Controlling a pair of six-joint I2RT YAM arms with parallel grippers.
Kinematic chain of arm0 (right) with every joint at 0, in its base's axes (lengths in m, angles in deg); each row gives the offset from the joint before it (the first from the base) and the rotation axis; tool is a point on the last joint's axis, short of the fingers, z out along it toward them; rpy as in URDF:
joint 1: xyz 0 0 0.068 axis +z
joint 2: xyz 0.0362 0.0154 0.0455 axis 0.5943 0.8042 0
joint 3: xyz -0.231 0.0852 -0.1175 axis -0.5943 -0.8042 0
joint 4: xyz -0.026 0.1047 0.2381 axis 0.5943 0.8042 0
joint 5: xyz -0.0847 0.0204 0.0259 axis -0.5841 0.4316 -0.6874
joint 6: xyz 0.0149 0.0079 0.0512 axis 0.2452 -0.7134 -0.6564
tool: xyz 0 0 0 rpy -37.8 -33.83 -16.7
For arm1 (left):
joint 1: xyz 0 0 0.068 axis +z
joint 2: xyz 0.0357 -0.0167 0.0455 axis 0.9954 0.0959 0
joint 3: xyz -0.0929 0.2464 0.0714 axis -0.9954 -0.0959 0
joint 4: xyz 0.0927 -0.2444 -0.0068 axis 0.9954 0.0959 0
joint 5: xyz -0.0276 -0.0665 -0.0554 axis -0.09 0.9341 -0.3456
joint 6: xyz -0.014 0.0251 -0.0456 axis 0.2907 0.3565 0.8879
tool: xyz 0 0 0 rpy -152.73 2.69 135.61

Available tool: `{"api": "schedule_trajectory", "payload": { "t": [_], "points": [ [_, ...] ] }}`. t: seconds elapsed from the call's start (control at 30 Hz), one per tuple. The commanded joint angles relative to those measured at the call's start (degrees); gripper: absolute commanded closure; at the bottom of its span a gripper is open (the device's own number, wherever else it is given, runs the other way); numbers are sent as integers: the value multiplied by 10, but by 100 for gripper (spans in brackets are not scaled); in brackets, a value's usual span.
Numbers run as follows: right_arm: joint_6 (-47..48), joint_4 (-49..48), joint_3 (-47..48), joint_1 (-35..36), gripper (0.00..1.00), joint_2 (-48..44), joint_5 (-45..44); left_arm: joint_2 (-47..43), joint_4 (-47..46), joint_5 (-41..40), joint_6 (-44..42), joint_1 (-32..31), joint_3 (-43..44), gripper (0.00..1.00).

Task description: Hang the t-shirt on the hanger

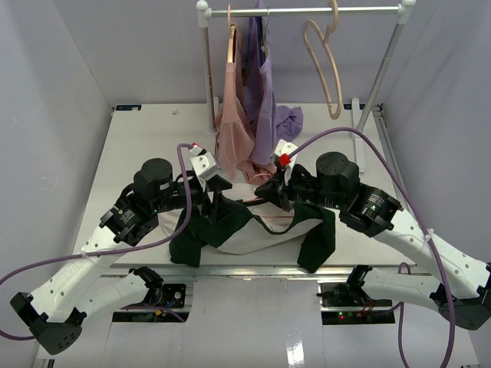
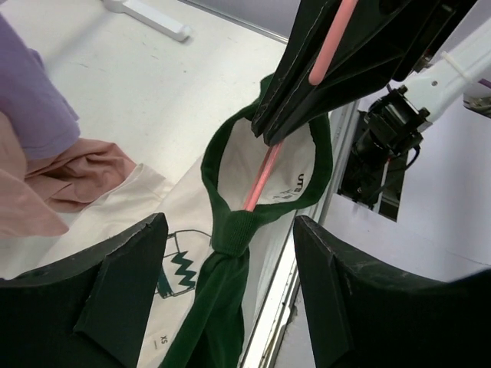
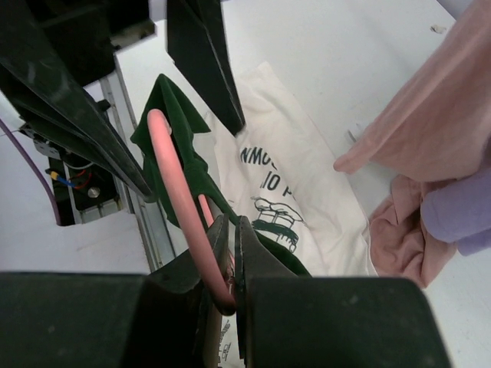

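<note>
White tabletop (image 1: 146,138) inside pale walls, with a clothes rail (image 1: 307,11) at the back. The t-shirt (image 1: 261,236) hangs from the hanger between the arms, print facing the rail.

The right hand (image 3: 232,230) is pressed together, pinching the pink hanger (image 3: 173,180). The left hand (image 2: 228,226) is spread, with the green collar (image 2: 322,153) just ahead of it and apparently not pinched.

Progress: one stretch of the hanger passes into the neck opening. The shoulders are seated, so most of the job is done.

The hanger's neck slants from the right hand down into the collar. The shirt spreads left to right.
</note>
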Motion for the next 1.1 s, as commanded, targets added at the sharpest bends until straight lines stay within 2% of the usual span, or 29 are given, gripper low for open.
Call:
{"api": "schedule_trajectory", "payload": {
  "t": [0.0,0.1,0.3,0.5,1.07],
  "points": [
    [2,-7,9,-8,92,-20,-37,-31,48,-108,-11,-2,37,23],
    [2,8,19,-13,92,-23,-48,-41,85,-152,-37,-3,46,24],
    [-6,24,44,-16,92,-30,-71,-74,143,-188,-29,-2,44,33],
    [-15,42,85,-16,92,-25,-78,-98,170,-219,-22,-3,11,34],
    [-39,54,141,-16,92,-6,-34,-87,154,-247,-1,-3,-39,35]
  ]
}}
